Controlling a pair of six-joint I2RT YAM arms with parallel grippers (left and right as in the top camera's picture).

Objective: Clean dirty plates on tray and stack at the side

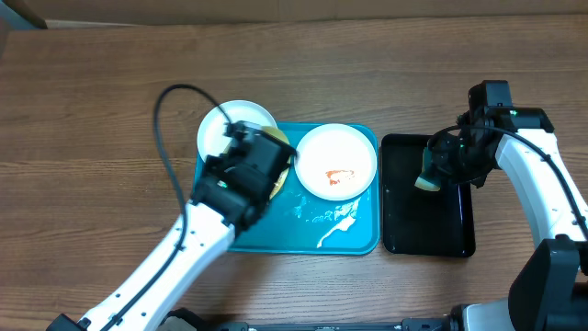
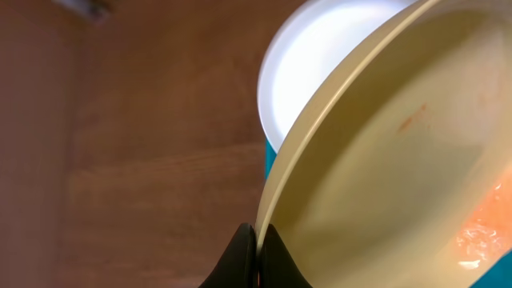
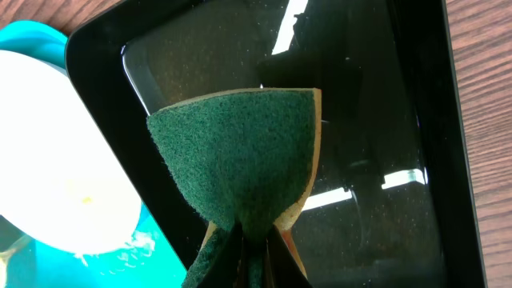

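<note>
Both arms are long white tubes with black joints. The left arm (image 1: 179,253) has a chunky black end, and a thin black cable (image 1: 158,119) loops out from it. The right arm (image 1: 542,175) has a black block on top. The left tool (image 2: 256,248) and the right tool (image 3: 250,252) have thin, dark fingers.

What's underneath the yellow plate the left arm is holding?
A white plate lies beneath the yellow plate, part of it showing past the edge, with a sliver of the turquoise tray. The yellow plate, pinched at its rim by the left gripper, hides the rest.
</note>
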